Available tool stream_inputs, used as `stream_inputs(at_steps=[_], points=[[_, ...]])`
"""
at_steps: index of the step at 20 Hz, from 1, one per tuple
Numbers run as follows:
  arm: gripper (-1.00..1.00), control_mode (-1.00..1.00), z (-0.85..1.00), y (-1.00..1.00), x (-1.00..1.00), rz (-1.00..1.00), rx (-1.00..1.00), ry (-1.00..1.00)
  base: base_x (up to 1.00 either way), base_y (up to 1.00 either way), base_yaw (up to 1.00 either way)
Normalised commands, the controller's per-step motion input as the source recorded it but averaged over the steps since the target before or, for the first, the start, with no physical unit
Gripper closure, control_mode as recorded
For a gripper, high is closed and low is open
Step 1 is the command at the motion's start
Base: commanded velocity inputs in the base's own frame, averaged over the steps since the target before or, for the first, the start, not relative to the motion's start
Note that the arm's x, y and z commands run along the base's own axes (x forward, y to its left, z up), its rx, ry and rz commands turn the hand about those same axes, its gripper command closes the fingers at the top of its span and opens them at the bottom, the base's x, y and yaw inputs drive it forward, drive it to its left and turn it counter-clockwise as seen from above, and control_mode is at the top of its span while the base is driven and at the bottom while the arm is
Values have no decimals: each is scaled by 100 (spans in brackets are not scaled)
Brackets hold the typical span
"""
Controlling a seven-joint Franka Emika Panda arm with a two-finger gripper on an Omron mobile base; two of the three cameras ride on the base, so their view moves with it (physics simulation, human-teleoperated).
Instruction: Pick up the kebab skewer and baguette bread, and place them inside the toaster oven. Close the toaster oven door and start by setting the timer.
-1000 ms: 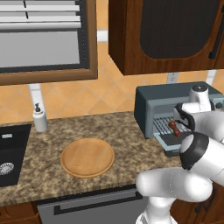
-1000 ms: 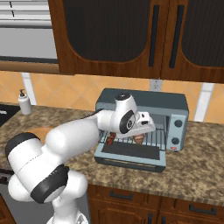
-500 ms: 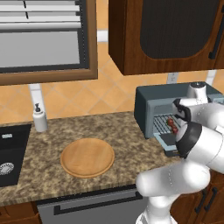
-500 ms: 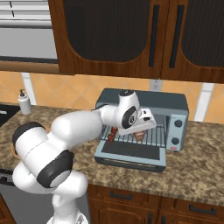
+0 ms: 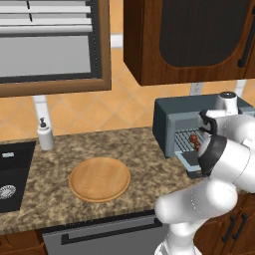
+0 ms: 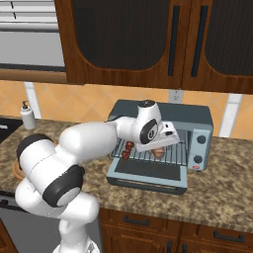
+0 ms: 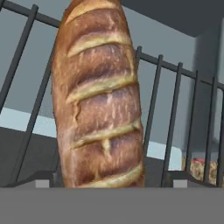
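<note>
Gripper [image 6: 160, 148] is sitting inside the toaster oven [image 6: 197, 121], right over the wire rack [image 6: 170, 154]. Baguette bread [image 7: 98, 94] is lying on the rack bars, running lengthwise between the finger tips in the hand view; its end is showing under the hand in the right base view. Fingers are looking spread, tips sitting apart on either side of the loaf rather than pinching it, so I'm reading this as the release. Kebab skewer [image 6: 128, 148] is already lying on the rack toward its left edge, beside the bread, not touching as far as I can tell. Toaster oven door [image 6: 148, 170] is hanging open, flat over the counter [image 6: 222, 197]. Wooden plate [image 5: 99, 179] is sitting near the counter's front edge with nothing on it. To do this step well: back the hand straight out along the loaf's axis, keep the fingers wide, don't lift into the oven roof or drag the bread toward the rack's front edge. Door and timer are remaining.
</note>
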Motion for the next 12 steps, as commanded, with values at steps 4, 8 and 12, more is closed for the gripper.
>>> stream_inputs(at_steps=[4, 8, 12], points=[[-100, -100, 7, -6, -20, 0, 0, -8, 0, 0, 0], [-100, -100, 46, 0, -61, 0, 4, -5, 0, 0, 0], [-100, -100, 16, 32, -66, -6, 11, 5, 0, 0, 0]])
